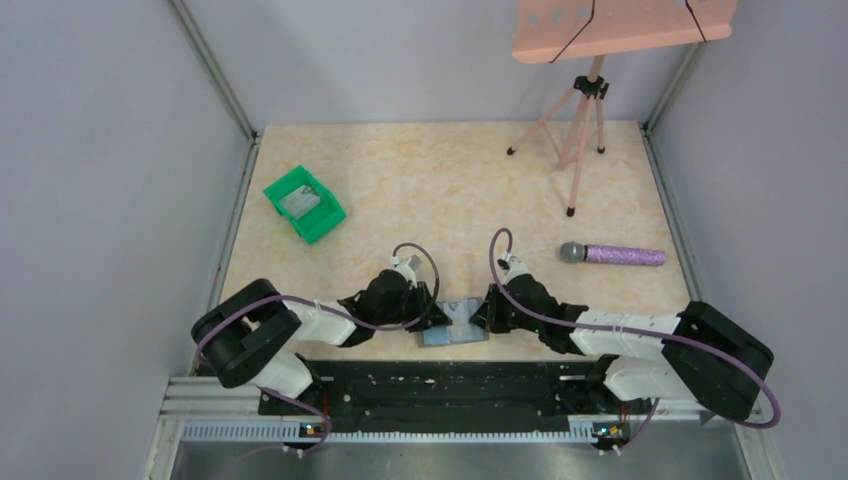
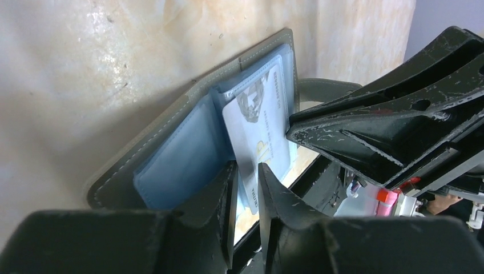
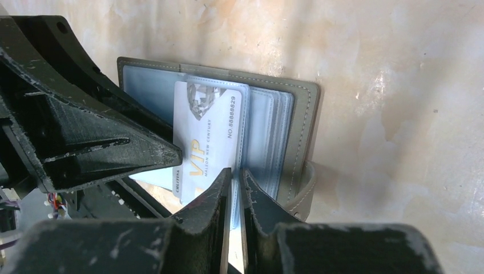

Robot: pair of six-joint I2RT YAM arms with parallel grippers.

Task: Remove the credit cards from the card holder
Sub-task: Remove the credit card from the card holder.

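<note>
Bracing right claw (image 3: 236,174): clenched on card holder (image 3: 302,114) sleeve, pinning it so I can pull.
Left claw (image 2: 247,168): closing on VIP card (image 2: 259,131) edge.
Card holder: open at desk (image 1: 400,180) near edge, between my claws.

Grey walls (image 1: 100,150) enclose a beige marbled tabletop (image 1: 450,180).

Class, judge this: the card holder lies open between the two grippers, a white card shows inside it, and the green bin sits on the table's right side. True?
One slip: the green bin sits on the left side of the table, as the top view shows. The open card holder and its white card are as stated.
</note>
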